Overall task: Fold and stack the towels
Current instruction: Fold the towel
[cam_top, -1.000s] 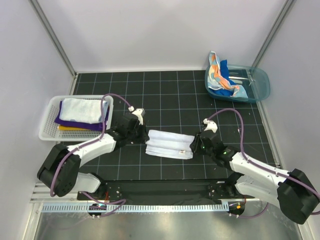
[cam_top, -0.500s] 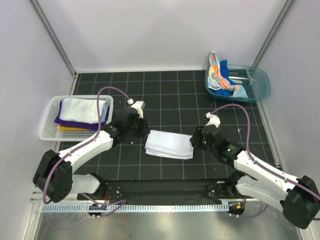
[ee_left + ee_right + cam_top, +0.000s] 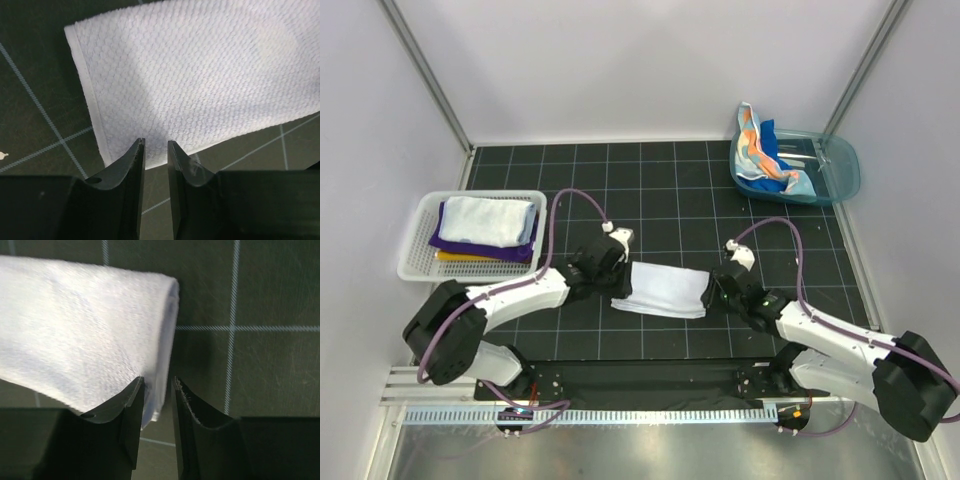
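Observation:
A folded white towel [image 3: 668, 290] lies flat on the black gridded mat between my two grippers. My left gripper [image 3: 622, 281] sits at its left end. In the left wrist view that gripper [image 3: 155, 142] is open by a narrow gap, its tips just over the towel [image 3: 200, 75] at its near edge, clamping nothing. My right gripper [image 3: 714, 292] is at the towel's right end. In the right wrist view it [image 3: 157, 380] stands open and straddles the rolled end of the towel [image 3: 75, 330], with a dark gap beside one finger.
A white mesh basket [image 3: 410, 268] at the left holds a stack: a white towel [image 3: 488, 218] over a purple one [image 3: 450, 240] and a yellow one [image 3: 455, 256]. At the back right, a teal tub [image 3: 835, 175] holds a spotted towel [image 3: 750, 140] and a bright blue towel [image 3: 772, 150].
The white towel still lies flat in about the same place. My left gripper has moved right onto its left end and opened slightly. The right gripper stayed at the right end.

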Available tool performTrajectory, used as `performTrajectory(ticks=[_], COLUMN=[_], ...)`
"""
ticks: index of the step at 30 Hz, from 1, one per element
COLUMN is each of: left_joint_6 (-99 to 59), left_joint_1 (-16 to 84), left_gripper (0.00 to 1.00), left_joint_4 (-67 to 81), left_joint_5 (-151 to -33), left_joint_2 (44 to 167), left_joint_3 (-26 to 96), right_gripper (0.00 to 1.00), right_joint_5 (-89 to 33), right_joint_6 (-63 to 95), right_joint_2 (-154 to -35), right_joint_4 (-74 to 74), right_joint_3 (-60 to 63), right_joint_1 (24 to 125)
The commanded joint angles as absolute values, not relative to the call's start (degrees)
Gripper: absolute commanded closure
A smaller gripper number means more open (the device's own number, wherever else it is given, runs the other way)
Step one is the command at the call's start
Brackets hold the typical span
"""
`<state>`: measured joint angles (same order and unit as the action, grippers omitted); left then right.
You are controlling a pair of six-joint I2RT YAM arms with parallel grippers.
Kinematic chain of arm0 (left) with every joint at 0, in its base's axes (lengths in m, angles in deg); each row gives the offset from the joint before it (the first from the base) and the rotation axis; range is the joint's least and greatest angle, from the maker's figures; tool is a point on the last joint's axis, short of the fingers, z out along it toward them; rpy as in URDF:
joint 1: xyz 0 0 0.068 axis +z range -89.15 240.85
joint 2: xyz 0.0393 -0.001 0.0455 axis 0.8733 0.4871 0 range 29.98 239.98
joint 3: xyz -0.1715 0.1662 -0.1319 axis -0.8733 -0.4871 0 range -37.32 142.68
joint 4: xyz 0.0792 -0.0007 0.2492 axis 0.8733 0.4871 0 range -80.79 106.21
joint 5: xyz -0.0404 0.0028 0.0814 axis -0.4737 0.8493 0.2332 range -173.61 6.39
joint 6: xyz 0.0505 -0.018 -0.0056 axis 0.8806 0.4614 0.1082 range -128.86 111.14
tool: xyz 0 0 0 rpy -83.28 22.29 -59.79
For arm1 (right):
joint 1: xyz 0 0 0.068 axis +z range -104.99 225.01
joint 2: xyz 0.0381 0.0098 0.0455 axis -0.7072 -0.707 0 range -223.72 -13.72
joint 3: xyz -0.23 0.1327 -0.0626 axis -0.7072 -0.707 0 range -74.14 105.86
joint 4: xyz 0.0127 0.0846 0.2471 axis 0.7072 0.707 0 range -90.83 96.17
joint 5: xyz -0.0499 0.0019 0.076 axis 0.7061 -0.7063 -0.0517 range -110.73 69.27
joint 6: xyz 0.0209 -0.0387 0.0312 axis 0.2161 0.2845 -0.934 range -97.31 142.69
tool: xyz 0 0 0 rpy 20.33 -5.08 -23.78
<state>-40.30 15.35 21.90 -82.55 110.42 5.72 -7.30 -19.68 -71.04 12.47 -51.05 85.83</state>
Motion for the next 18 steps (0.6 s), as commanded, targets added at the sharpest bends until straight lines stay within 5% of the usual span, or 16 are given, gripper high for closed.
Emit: performTrajectory(ticks=[1,13,18], left_joint_6=[-42.17,-44.98,-44.81], left_joint_1=[14.01,11.1,11.1], left_gripper=[0.72,0.69,0.57], left_joint_4=[20.64,20.38,24.93], left_joint_5=[-79.92,-76.66,-73.25], left_joint_2=[111.81,111.82,104.96], left_joint_3=[4.25,1.96,5.21], right_gripper=[0.65,0.7,0.68], right_joint_5=[-6.32,-4.83,-1.84], right_joint_6=[-22.84,-23.11,-22.14], right_joint_2=[-71.91,-72.7,-70.59], right_joint_4=[9.72,10.59,14.98], right_joint_3=[-53.13,-53.84,-51.56], right_joint_1=[86.14,86.14,86.23])
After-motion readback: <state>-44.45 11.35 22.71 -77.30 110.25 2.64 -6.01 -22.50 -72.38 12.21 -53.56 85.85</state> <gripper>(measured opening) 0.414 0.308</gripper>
